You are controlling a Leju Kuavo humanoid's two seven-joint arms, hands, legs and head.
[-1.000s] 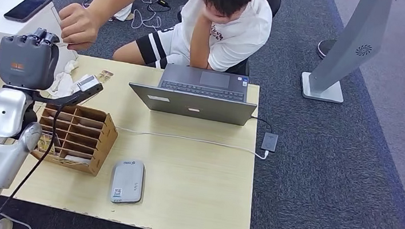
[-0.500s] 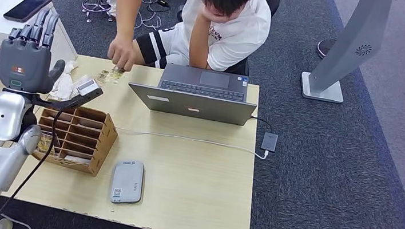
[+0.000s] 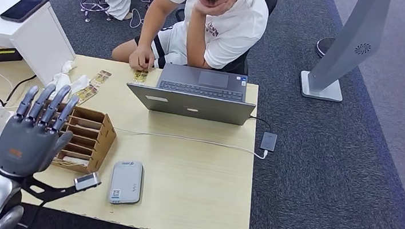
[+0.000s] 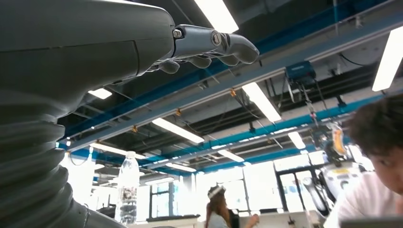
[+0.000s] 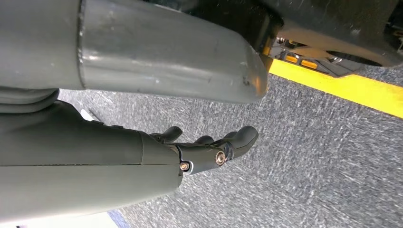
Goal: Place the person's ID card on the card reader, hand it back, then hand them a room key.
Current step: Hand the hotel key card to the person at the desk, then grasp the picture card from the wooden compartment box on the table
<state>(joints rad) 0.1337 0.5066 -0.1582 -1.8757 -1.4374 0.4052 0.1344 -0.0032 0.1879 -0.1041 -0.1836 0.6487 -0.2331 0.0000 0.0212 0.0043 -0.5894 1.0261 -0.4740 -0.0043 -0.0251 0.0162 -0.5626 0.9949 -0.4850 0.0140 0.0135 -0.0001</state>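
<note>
Wooden table point(image 3: 194, 171): left hand point(image 3: 33, 135) spread empty, partly hiding what seems a card box point(image 3: 85, 136).

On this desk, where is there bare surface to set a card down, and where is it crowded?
Bare wood lies between the white cable and the front edge, right of the card reader. The far left corner is crowded: cards, crumpled tissue, wooden organizer, and the left hand above it.

The left hand point(image 3: 30, 138) is raised, empty, its fingers point(image 3: 46, 105) spread and pointing forward. The right hand point(image 5: 157, 156) hangs empty, fingers loosely extended.
</note>
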